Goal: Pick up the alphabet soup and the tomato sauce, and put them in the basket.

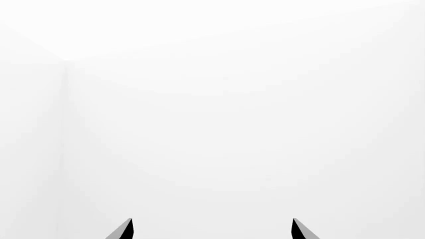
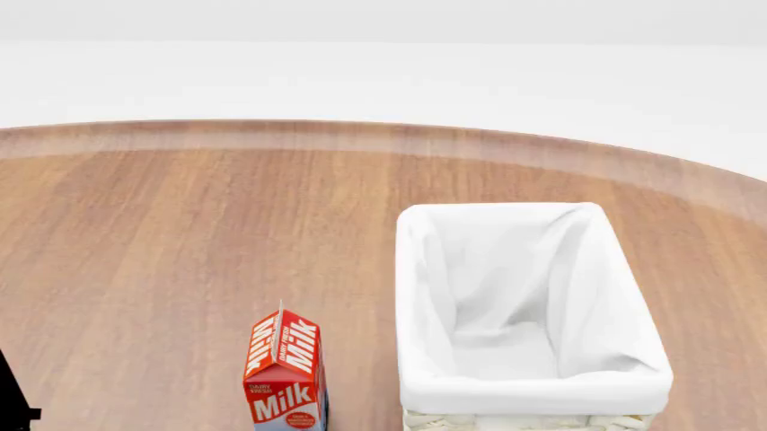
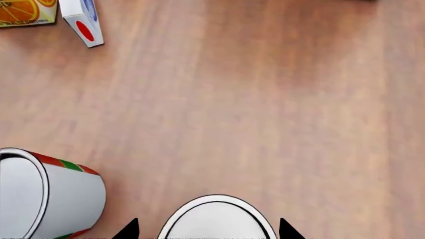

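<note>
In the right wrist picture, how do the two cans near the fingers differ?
The tomato sauce can shows a red and green label at its edges; the other can shows only its top. The tomato sauce can lies off to one side of the fingers; the other can sits between both fingertips. Both have pale tops with dark rims.

The bench [image 2: 180,233] is warm brown wood with lengthwise grain and a paler edge band. The basket [image 2: 414,269] has a plain white liner over cream weave. A milk carton [image 2: 286,377] is red with white lettering. The tomato sauce [image 3: 47,196] shows a pale silver-white end, with red and green at its rim. Another can [image 3: 217,221] shows a pale top ringed in black. A carton [image 3: 23,11] carries orange slices; a white box [image 3: 82,21] bears a red spot. The right hand [image 3: 209,230] has black fingertips.
</note>
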Available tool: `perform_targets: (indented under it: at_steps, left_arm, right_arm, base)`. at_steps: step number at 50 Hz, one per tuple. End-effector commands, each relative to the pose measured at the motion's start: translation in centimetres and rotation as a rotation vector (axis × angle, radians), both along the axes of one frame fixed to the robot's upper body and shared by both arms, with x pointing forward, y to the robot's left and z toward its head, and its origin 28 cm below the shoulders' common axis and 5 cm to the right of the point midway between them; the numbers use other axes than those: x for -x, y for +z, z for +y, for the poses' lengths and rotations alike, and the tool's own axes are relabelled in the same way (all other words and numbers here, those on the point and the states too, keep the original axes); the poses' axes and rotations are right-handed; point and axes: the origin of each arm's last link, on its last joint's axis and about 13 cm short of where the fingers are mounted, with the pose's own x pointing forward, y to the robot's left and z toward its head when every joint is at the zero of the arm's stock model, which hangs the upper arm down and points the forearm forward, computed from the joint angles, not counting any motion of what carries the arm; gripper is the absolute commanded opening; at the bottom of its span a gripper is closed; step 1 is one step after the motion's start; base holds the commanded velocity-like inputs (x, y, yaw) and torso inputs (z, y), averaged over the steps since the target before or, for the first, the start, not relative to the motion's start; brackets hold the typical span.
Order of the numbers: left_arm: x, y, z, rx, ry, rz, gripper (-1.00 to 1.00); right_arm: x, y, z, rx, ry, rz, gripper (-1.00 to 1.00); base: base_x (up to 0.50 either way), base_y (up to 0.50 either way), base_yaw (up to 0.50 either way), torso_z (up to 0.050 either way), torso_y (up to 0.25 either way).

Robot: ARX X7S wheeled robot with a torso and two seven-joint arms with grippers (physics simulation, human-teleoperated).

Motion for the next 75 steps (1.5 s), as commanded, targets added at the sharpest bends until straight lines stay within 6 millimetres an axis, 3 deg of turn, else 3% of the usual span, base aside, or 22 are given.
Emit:
perform_targets:
  at_steps: [1, 26, 27, 43, 52, 75]
  left_arm:
    - [0.0, 0.0, 0.0, 0.001, 0.001, 0.0, 1.0]
    - [0.0, 0.0, 0.0, 0.001, 0.001, 0.0, 1.0]
    - [0.0, 0.0, 0.0, 0.001, 0.0, 0.0, 1.0]
    - [0.0, -0.1, 0.0, 0.001, 0.001, 0.0, 1.0]
    - [-0.1, -0.2, 0.0, 0.002, 0.001, -0.001, 1.0]
    - [-0.1, -0.1, -0.1, 0.0, -0.001, 0.0, 1.0]
  right_arm:
    - [0.0, -0.4, -0.1, 0.001, -0.004, 0.005, 1.0]
    - [0.0, -1.5, -0.1, -0.015, -0.008, 0.021, 1.0]
    - [0.0, -1.5, -0.1, -0.013, -0.007, 0.019, -1.0]
    - [0.5, -0.2, 0.0, -0.013, -0.01, -0.001, -1.0]
    - [0.2, 3.8, 0.3, -0.057, -0.005, -0.108, -1.0]
    - [-0.7, 8.8, 0.2, -0.101, -0.013, -0.275, -1.0]
  base:
    - [0.0, 0.0, 0.0, 0.0, 0.0]
    - [0.0, 0.0, 0.0, 0.0, 0.0]
    - [0.0, 0.0, 0.0, 0.0, 0.0]
    - [0.0, 0.0, 0.0, 0.0, 0.0]
    - [0.0, 0.0, 0.0, 0.0, 0.0]
    - [0.0, 0.0, 0.0, 0.0, 0.0]
